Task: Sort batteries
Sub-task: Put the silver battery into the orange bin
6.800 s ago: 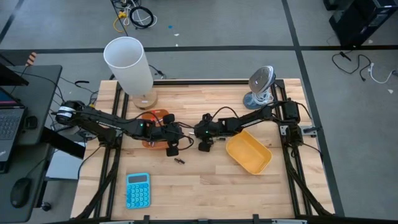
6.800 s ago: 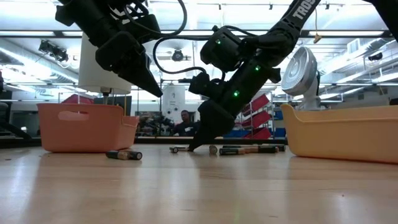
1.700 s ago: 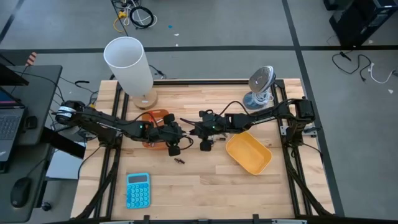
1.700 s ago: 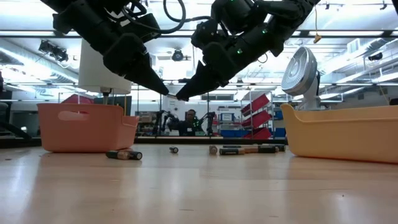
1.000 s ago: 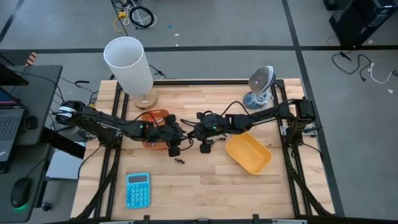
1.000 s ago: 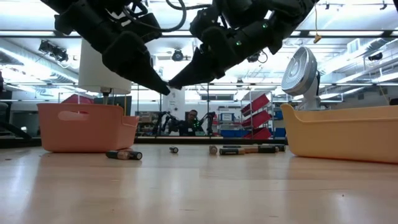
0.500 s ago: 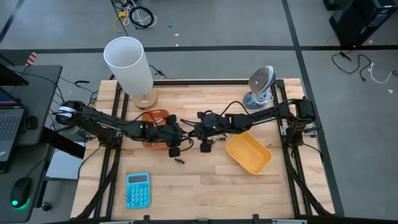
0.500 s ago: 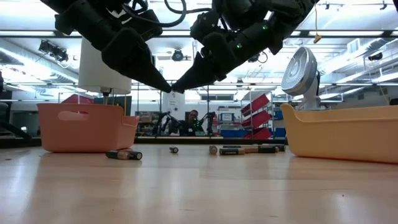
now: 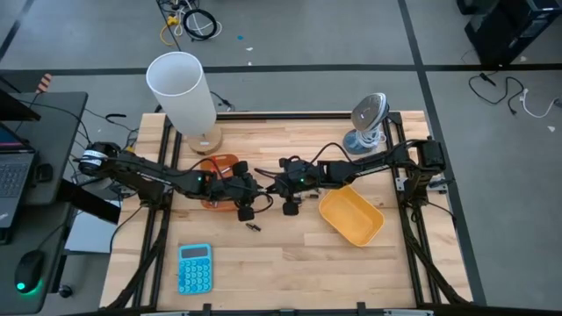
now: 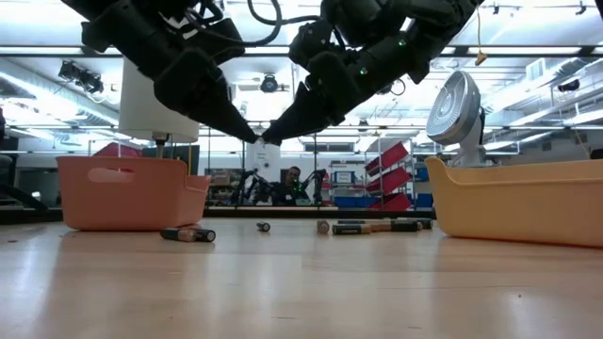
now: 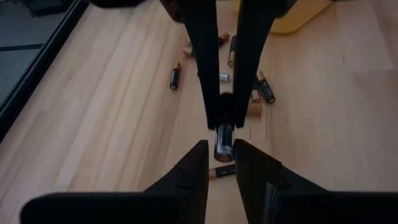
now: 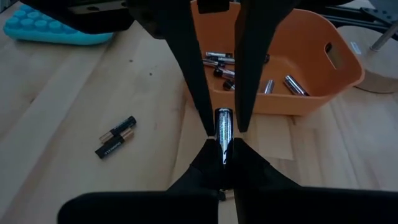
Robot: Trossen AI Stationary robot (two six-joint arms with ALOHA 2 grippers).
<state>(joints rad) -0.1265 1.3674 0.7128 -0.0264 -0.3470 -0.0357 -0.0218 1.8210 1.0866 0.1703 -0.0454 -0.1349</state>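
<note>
Above the middle of the bench (image 9: 290, 263), the left gripper (image 10: 252, 137) and right gripper (image 10: 267, 137) meet tip to tip around one battery (image 12: 223, 130). The right jaws are clamped on it; the left jaws flank its other end, and whether they grip it cannot be told. Loose batteries (image 11: 244, 68) lie on the wood below, a pair (image 12: 115, 136) lies apart, and others (image 12: 249, 74) sit in the orange tray (image 12: 311, 99). The yellow tray (image 9: 351, 215) lies nearby.

Overhead, table-level and two wrist cameras share the table (image 9: 290, 263).
</note>
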